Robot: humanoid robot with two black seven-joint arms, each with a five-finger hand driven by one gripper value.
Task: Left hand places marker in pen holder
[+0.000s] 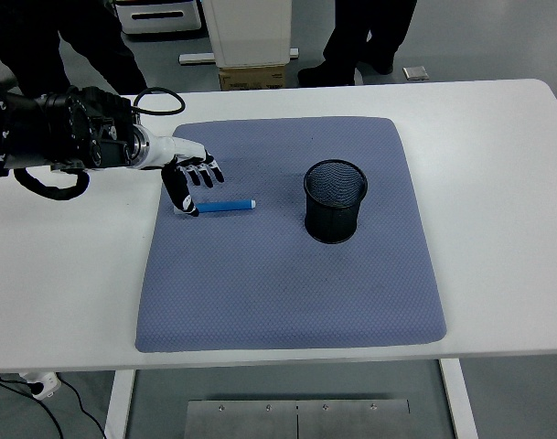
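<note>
Blue marker lies flat on the grey-blue mat on the white table, its white tip pointing toward the black mesh pen holder, which stands upright on the mat to its right, apart from it. Over the marker's left end hovers the left hand, fingers spread and holding nothing, thumb reaching down beside that end
</note>
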